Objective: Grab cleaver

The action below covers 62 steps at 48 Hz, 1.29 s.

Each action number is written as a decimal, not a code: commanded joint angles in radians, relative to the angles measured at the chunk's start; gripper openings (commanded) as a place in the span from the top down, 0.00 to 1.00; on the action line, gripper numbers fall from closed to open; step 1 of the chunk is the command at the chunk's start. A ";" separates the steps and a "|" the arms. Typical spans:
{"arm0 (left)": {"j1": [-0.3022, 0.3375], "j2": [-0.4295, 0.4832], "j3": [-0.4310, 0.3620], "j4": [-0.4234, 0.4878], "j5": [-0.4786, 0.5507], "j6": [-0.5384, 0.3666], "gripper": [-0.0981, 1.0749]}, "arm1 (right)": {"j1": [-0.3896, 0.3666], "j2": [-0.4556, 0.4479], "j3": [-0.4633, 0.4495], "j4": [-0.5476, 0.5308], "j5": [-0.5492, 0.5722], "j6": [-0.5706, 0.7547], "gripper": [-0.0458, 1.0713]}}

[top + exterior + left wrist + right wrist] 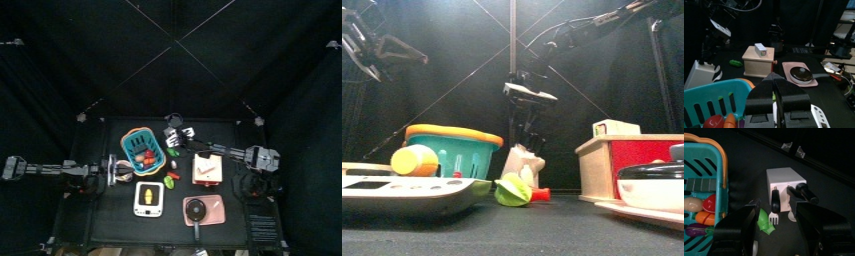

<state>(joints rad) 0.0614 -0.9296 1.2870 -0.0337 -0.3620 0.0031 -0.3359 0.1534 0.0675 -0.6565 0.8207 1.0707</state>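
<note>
The knife block holding the cleaver [784, 184] shows in the right wrist view as a small light-grey rectangular piece with dark handle-like parts sticking out of it. The block stands on the black table beside the blue basket [701, 183]. My right gripper [781, 225] hovers just above it, jaws wide open with nothing between them. In the front view the same pale piece [523, 162] stands directly under the right gripper [529, 135]. The left gripper [777, 97] rests at the table's left side, jaws together, holding nothing.
A green toy piece [767, 224] and a small white fork [773, 217] lie near the cleaver. A wooden box [207, 168] stands at the right. A white board [148, 197] and a pink board with a dark pan [201, 210] lie at the front.
</note>
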 commanded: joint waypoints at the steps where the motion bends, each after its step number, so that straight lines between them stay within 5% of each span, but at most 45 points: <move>1: -0.002 0.003 -0.017 0.002 -0.006 0.000 0.66 | -0.002 -0.018 -0.012 -0.002 -0.002 -0.002 0.20; 26: -0.002 0.003 -0.015 0.000 -0.005 0.000 0.66 | -0.005 -0.011 -0.017 -0.003 0.003 -0.002 0.46; 62: -0.002 0.003 -0.015 0.002 -0.006 0.002 0.66 | 0.015 -0.044 -0.031 -0.008 0.029 -0.002 0.47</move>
<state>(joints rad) 0.0598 -0.9281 1.2885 -0.0337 -0.3636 0.0031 -0.3267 0.1626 0.0660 -0.6581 0.8498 1.0707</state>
